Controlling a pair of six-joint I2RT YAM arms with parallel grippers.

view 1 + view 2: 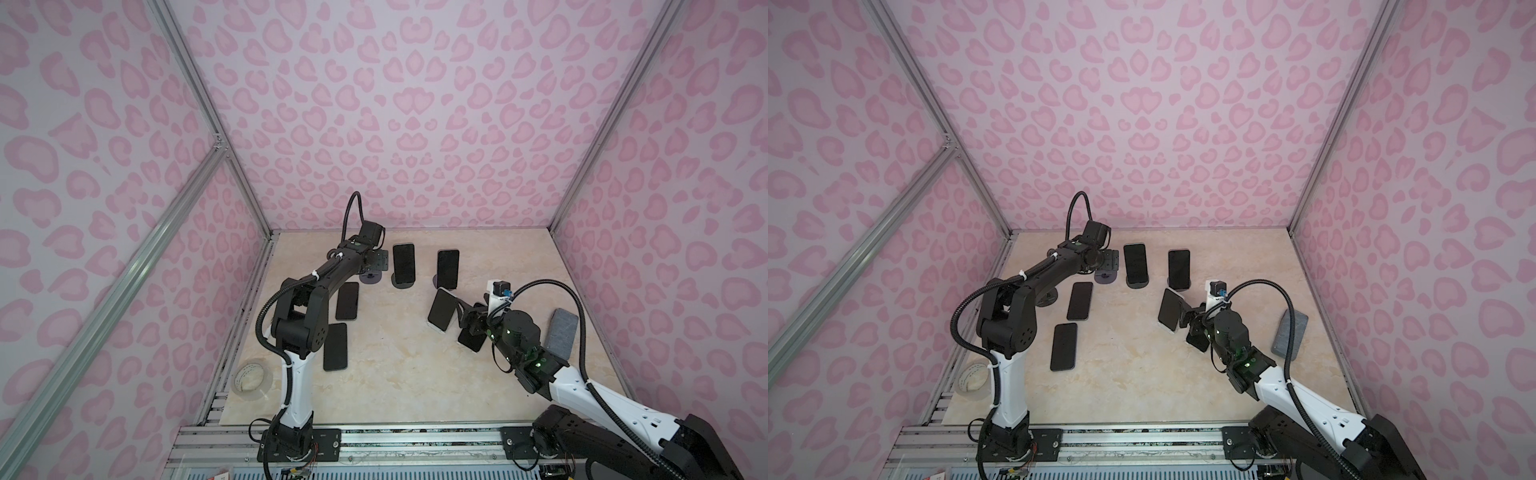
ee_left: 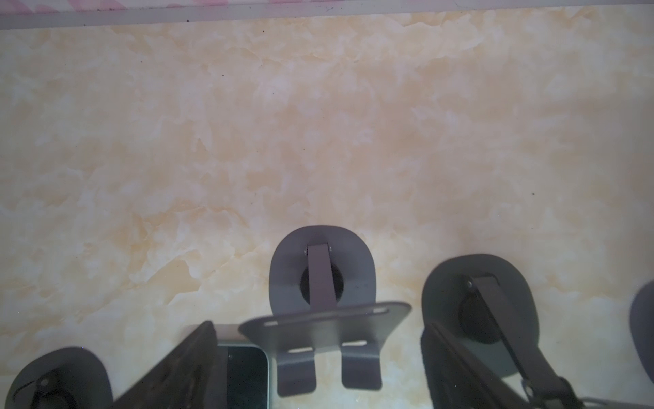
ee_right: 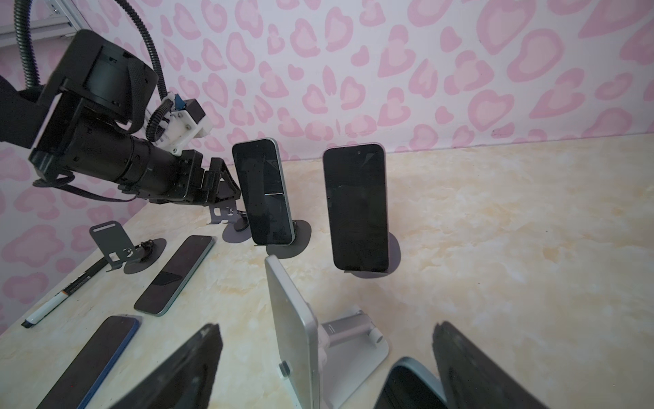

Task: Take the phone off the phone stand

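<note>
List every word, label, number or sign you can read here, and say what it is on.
None can be read.
Black-and-white marker pen: label print too small to read.
Clear roll of tape: inner marks too blurred to read.
Black-screened phones: screens dark, no text.

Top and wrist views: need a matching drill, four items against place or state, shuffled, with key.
Items:
1. white stand
2. blue phone
3. tape roll
4. left gripper

Place or state:
a. open
b. near-left corner of the table
c. holds a phone
d. lying screen up

Pairs: 1-c, 2-d, 3-b, 4-a
</note>
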